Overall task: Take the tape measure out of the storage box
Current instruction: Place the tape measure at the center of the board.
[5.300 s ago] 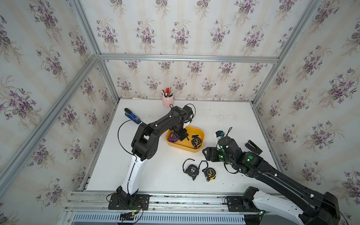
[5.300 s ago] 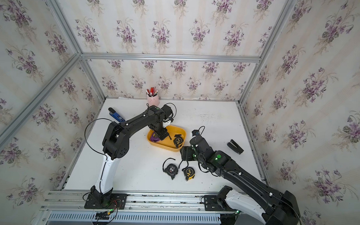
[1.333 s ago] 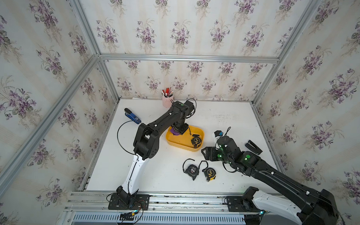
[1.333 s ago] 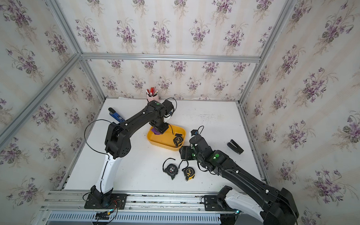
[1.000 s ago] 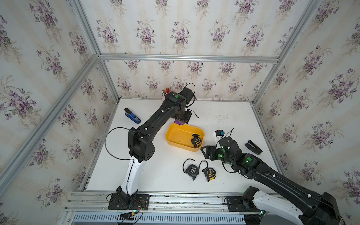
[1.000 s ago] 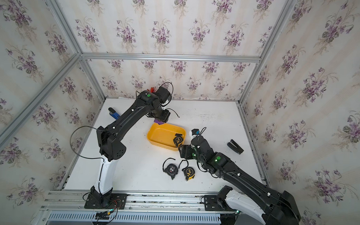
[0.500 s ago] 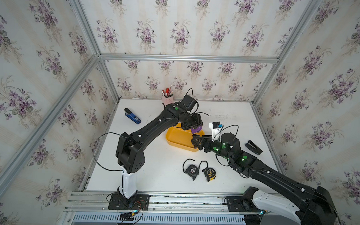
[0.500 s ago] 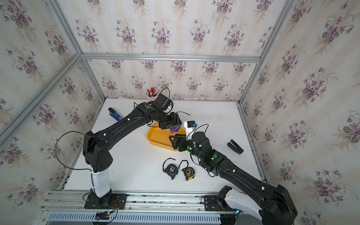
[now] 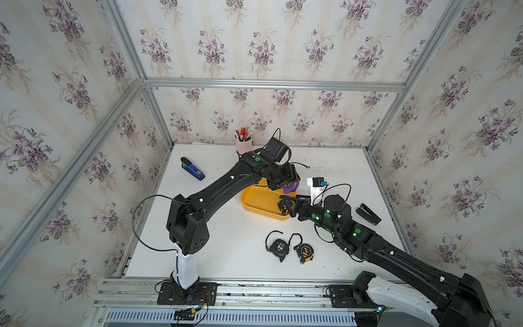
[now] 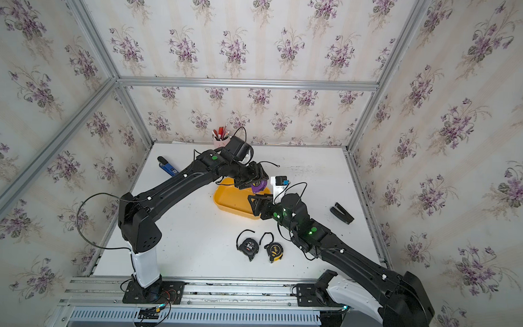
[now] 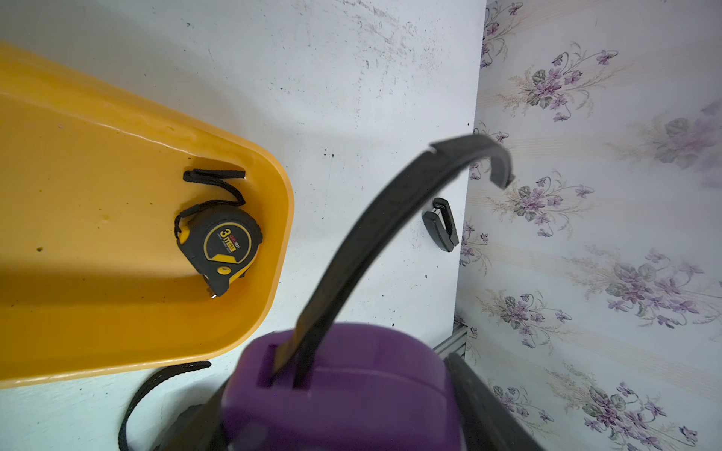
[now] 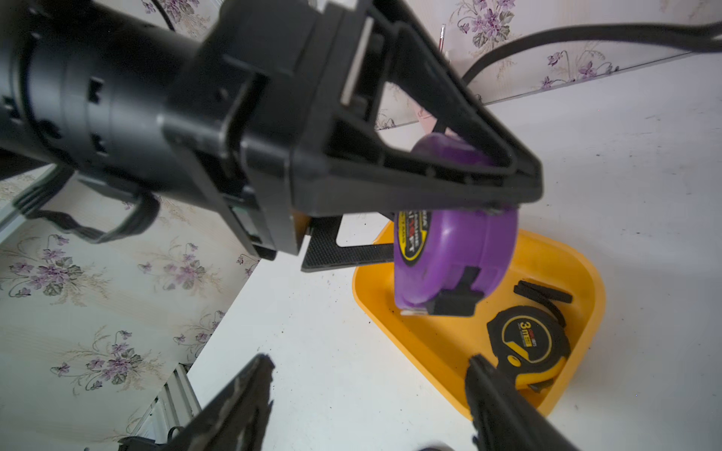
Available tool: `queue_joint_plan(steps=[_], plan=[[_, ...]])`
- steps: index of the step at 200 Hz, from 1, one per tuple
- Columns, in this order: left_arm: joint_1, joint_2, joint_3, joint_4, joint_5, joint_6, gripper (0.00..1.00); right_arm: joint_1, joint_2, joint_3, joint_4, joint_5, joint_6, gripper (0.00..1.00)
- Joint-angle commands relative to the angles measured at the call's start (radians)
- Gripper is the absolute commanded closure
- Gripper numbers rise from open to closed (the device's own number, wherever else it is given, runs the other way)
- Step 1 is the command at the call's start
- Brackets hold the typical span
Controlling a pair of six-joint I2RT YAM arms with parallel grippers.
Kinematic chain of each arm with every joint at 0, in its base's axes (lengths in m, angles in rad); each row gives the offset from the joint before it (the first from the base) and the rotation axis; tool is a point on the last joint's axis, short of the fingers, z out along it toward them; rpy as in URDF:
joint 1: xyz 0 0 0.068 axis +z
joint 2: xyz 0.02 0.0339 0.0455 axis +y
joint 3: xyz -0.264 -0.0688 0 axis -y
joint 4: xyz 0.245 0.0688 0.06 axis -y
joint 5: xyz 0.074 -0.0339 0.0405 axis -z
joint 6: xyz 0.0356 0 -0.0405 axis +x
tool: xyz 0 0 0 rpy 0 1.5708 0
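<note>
White scuffed tabletop (image 9: pixel 237 229) | floral-papered walls (image 9: pixel 288 36) | left gripper (image 9: pixel 287 183) grips purple tape measure (image 12: pixel 453 257) | right gripper (image 12: pixel 371 367) spread wide

The left gripper (image 10: pixel 254 182) holds a purple tape measure (image 10: pixel 259 186)

Two arms, matte black, boxy links with rounded joints: left arm (image 9: pixel 217 192), right arm (image 9: pixel 400 265). White lowest link (image 9: pixel 186 266) on each. Black base plate (image 9: pixel 187 293) on metal rail. Green dot (image 9: pixel 257 159) on left arm; green lights (image 9: pixel 355 232) on right arm. Thin black cable (image 9: pixel 137 222) looping alongside. Vent holes (image 9: pixel 198 237) in left shoulder block. Left gripper fingers (image 12: pixel 429 168): hollow black triangular frames.
</note>
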Motion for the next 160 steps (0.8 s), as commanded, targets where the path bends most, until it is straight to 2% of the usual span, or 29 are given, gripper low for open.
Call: queue_joint_plan(steps=[1,117,135,160], plan=[[-0.002,-0.028,-0.015,0.019,0.005,-0.007,0.50,-0.002,-0.005,-0.010,0.027,0.060,-0.020,0.20],[-0.036,-0.101,-0.105,0.033,0.047,-0.017,0.47,-0.034,0.059,0.011,0.097,0.078,-0.052,0.21],[-0.041,-0.119,-0.133,0.057,0.061,-0.024,0.47,-0.050,0.083,0.015,0.119,0.072,-0.042,0.26],[-0.044,-0.124,-0.134,0.060,0.084,-0.018,0.46,-0.052,0.108,0.026,0.134,0.059,-0.039,0.42]])
